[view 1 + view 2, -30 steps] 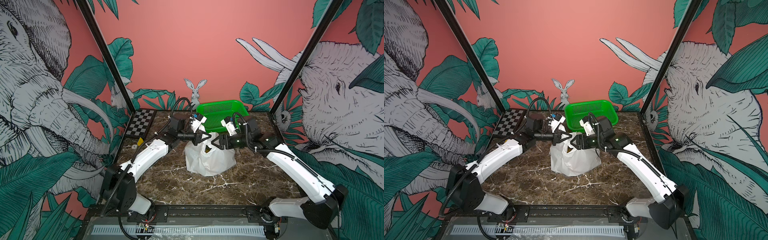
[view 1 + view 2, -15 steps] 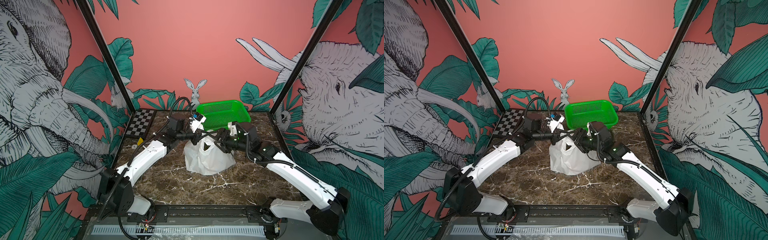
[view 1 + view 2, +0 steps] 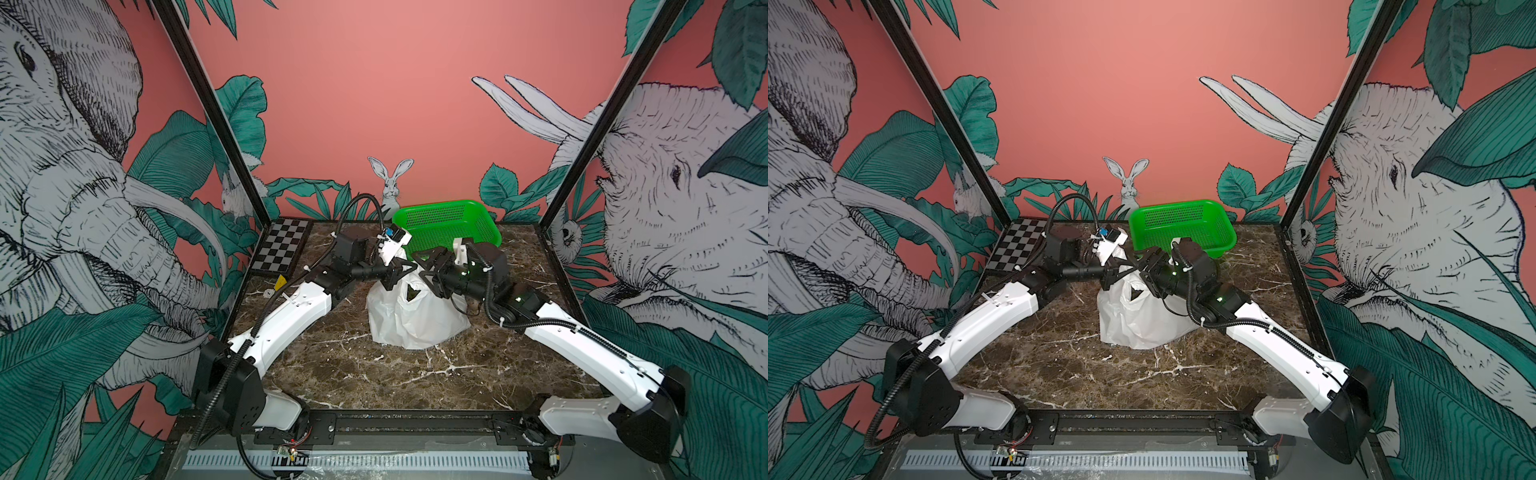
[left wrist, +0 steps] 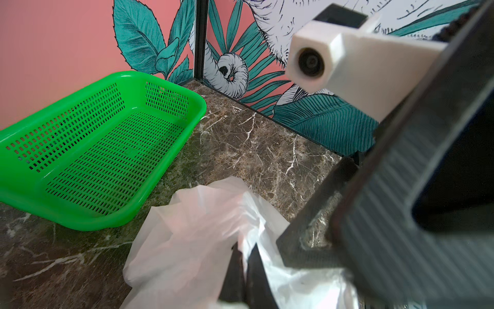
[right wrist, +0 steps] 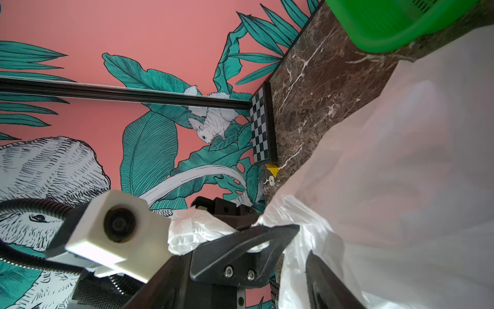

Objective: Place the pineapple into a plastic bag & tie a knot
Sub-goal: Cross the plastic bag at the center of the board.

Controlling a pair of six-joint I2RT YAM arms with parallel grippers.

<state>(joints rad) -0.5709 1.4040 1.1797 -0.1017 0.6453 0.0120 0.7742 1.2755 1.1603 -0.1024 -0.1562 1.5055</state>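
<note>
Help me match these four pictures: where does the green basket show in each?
Top view: green basket at the back, just behind the plastic bag.
Top view: same spot.
Left wrist: nearly whole, beyond the bag.
Right wrist: only a corner.
Shared landmark: the plastic bag.

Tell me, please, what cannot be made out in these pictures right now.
Pineapple: not identifiable in any view; the plastic bag hides its contents.
Knot: in both top views the left gripper and right gripper cover the bag's top.
Green basket: right wrist view, blurred, cut off by the edge.
</note>
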